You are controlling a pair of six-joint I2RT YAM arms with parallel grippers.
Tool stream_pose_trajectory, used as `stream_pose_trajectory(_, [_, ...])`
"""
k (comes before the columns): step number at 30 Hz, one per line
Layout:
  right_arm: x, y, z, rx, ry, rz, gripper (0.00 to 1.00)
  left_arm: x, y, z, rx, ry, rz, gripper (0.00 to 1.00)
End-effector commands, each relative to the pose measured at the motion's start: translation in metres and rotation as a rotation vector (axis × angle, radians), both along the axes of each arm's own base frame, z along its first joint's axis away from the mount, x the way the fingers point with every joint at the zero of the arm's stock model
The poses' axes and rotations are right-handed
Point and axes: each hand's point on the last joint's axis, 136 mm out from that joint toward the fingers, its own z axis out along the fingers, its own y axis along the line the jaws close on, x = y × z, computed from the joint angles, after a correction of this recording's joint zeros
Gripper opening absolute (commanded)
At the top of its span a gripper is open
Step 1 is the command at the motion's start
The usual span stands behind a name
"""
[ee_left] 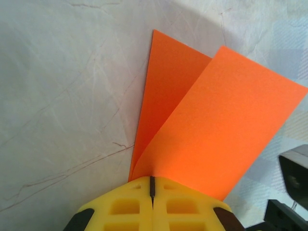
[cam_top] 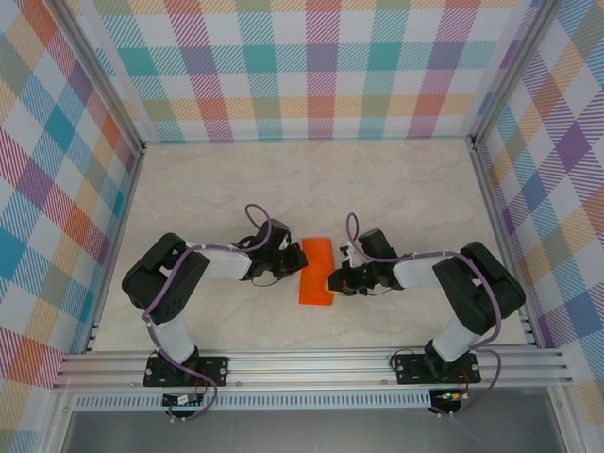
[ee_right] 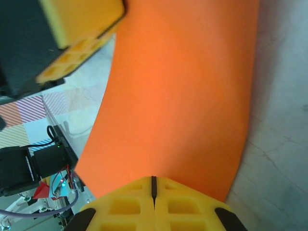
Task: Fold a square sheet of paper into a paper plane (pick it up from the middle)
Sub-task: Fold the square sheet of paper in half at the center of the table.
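A: We see the square sheet of paper (ee_left: 216, 125) as thin, matt orange paper with a faint grain.
B: We take the surface (ee_left: 62, 96) for a pale, marble-look sheet, smooth but finely scratched.
A: To us the left gripper (ee_left: 152, 180) and right gripper (ee_right: 153, 180) look like matt yellow plastic.
B: We'd call the frame rails (cam_top: 311, 363) brushed metal.

my tabletop (cam_top: 283, 179) is pale, marbled white, with thin grey veins and hairline scratches across it. plaid walls (cam_top: 321, 66) checked in teal, orange, purple and green stand at its back and along both sides. silver aluminium rails (cam_top: 311, 363) run along its near edge.
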Motion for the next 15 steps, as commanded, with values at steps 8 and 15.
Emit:
stream_pose_trajectory(8, [-0.017,-0.011,-0.022,-0.044,0.036,0.014,0.03,-0.028,0.018,-0.038,0.131,0.114,-0.025,0.0])
stream_pose_trajectory(15, [-0.017,-0.005,0.01,0.023,-0.022,0.028,0.05,-0.027,0.016,-0.038,0.126,0.112,-0.028,0.0])
